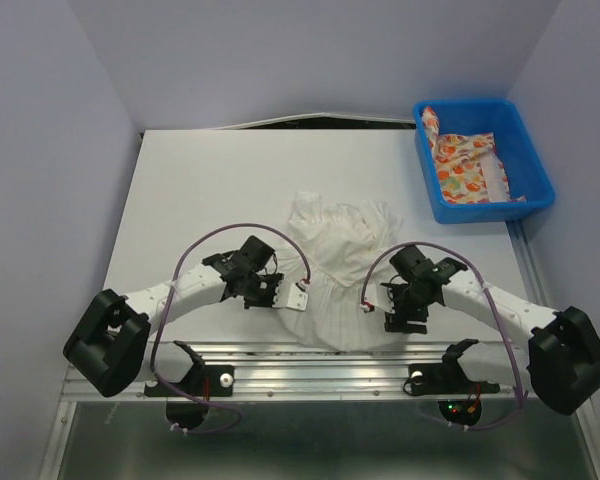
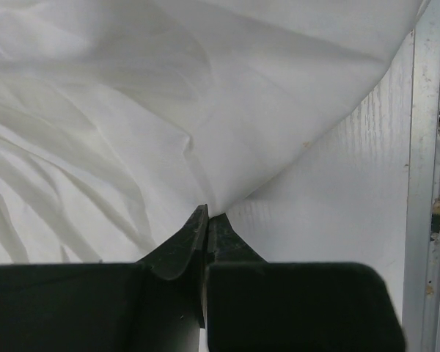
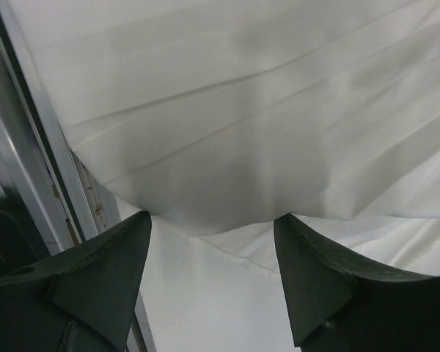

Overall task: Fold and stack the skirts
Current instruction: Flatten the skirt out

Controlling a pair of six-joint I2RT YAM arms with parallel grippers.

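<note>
Pinching the white skirt (image 1: 342,275), left end effector (image 2: 207,218); right end effector (image 3: 213,224) spread wide.

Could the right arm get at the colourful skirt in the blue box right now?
Probably yes: the right gripper is open, holding nothing, the blue bin is open-topped on its side, and nothing covers the printed skirt.

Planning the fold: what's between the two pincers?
The white skirt fills the gap, per the top view; the left pincer is shut on one edge, the right pincer open at the other.
</note>
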